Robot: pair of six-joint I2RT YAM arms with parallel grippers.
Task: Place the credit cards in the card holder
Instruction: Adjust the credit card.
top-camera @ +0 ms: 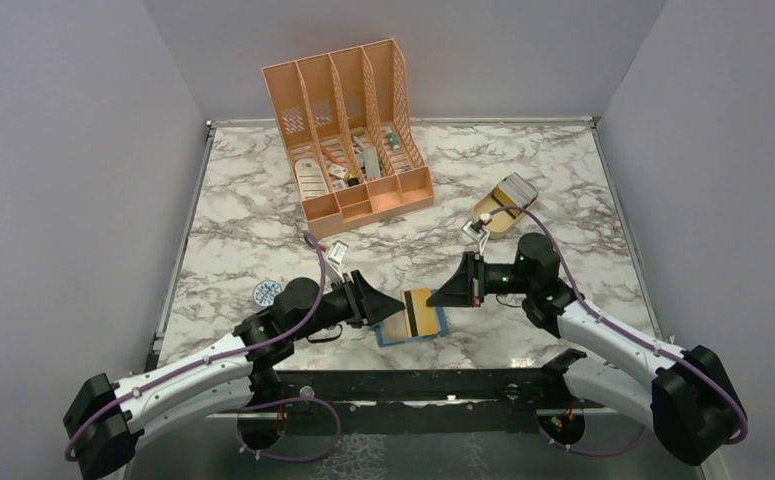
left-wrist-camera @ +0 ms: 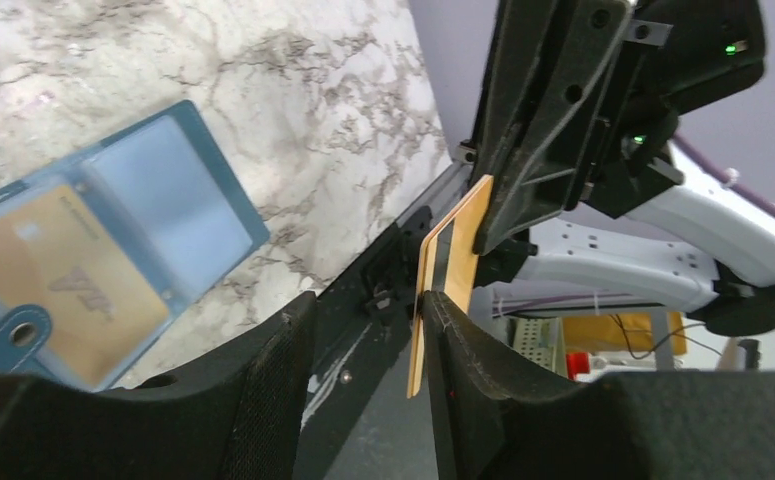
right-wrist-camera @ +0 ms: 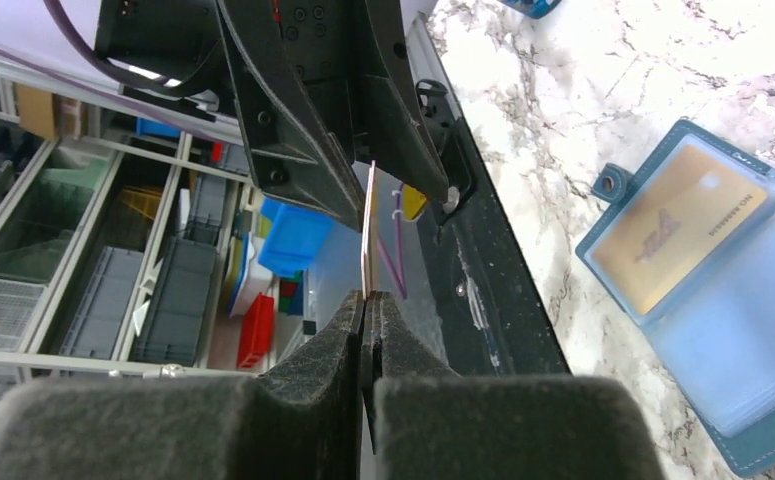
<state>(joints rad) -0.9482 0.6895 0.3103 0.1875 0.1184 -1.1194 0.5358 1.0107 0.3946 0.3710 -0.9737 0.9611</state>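
The striped card (top-camera: 423, 312) hangs low-centre, just above the open card holder (right-wrist-camera: 743, 340). The right fingers (right-wrist-camera: 338, 335) are clenched on it and the left fingers (left-wrist-camera: 283, 350) loosely straddle it. This looks like a regrip; next, line its edge up with a free pocket.

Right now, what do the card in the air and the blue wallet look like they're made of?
Credit card: probably rigid plastic, glossy gold; edge-on it looks thin and straight. Card holder: seemingly faux leather, matte teal with stitched edges; its pockets look like clear, shiny vinyl.

Grey walls (top-camera: 63, 150), marble table (top-camera: 563, 190), perhaps shelving (right-wrist-camera: 83, 260)
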